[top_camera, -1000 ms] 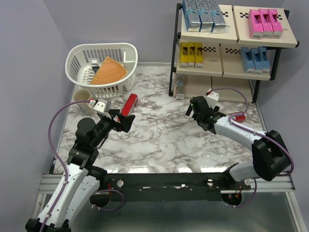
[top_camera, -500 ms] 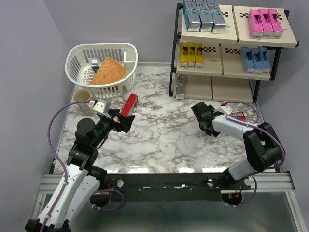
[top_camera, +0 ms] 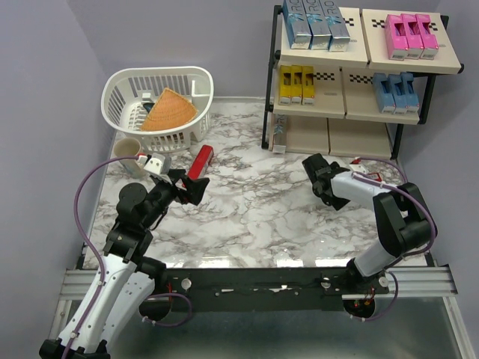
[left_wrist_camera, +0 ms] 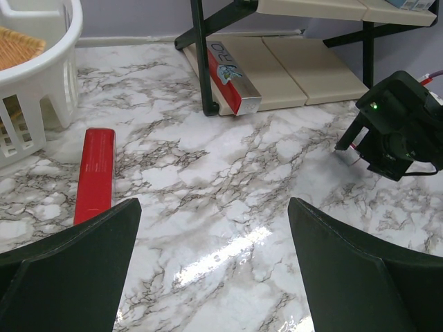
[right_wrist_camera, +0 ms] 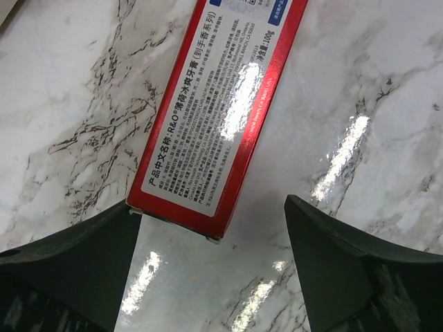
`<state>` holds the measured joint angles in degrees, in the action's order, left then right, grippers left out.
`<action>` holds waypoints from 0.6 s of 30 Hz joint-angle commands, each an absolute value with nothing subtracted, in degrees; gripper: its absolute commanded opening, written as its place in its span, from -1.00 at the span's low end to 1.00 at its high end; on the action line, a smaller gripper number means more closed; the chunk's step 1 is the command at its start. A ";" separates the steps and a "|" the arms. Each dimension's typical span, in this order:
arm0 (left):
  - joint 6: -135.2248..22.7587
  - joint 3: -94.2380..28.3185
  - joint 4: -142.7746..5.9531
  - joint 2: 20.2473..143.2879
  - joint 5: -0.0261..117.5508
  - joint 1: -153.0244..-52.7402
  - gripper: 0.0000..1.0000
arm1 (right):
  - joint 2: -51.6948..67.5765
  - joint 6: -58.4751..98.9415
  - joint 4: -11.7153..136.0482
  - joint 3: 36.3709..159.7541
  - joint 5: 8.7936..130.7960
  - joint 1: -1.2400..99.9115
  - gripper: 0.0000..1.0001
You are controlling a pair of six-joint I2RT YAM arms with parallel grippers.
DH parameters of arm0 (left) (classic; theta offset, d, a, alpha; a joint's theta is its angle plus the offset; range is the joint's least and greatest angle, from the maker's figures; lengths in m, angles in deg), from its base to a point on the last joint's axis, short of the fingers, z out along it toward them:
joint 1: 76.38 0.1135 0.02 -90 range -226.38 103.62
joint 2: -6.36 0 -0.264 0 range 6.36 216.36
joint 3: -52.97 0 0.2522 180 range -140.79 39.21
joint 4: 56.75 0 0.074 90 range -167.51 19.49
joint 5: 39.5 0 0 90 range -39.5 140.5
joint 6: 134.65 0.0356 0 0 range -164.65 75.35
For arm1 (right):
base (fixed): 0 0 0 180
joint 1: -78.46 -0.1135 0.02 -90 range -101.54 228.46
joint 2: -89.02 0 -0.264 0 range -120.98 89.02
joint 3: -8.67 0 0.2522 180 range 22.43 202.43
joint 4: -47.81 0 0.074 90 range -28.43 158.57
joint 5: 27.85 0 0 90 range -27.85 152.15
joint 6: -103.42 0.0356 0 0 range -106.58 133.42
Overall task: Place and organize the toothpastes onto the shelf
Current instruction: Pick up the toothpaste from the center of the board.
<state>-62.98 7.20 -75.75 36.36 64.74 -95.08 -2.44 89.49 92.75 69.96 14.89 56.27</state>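
Note:
The shelf point(top_camera: 358, 58) holds silver-blue toothpastes point(top_camera: 310, 22) and pink ones point(top_camera: 412, 35) on top, with yellow point(top_camera: 296, 84) and light blue point(top_camera: 395, 91) ones on the middle tier. A silver and red carton point(left_wrist_camera: 232, 76) lies on the bottom tier's left end. My left gripper point(top_camera: 193, 187) point(left_wrist_camera: 213, 207) is open over bare marble, and a red toothpaste point(left_wrist_camera: 97, 173) point(top_camera: 201, 161) lies just behind it. My right gripper point(top_camera: 323, 187) point(right_wrist_camera: 211, 214) is open, looking down at the near end of another red toothpaste point(right_wrist_camera: 214, 117), which sits toward its left finger.
A white plastic basket point(top_camera: 120, 90) with an orange woven item point(top_camera: 168, 111) stands at the back left, and a small cup point(top_camera: 127, 148) sits in front of it. The shelf's black leg point(left_wrist_camera: 201, 62) stands close to the bottom-tier carton. Purple walls close in both sides.
The right arm pulled back from the shelf's bottom tier and folded to the right, so its gripper now hangs low by a red toothpaste on the marble. The left arm has not moved.

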 commanded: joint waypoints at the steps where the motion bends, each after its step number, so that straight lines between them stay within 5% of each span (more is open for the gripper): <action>1: -63.46 7.57 -74.38 35.98 66.59 -94.66 0.98 | -1.42 87.78 92.60 71.64 13.64 56.75 0.63; 8: -63.37 7.57 -74.56 35.89 66.41 -94.66 0.98 | -2.91 87.07 93.39 73.14 17.07 59.65 0.50; 11: -63.46 7.57 -74.56 35.89 66.41 -94.66 0.98 | -2.12 85.58 91.99 72.35 17.68 59.65 0.25; 18: -63.37 7.66 -74.47 36.33 66.76 -94.66 0.98 | 2.09 77.85 86.81 69.63 21.71 59.57 0.04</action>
<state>-63.18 7.20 -75.75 36.38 65.07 -95.08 -1.67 83.15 91.05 71.70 18.28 59.52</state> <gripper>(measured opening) 0.992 0.607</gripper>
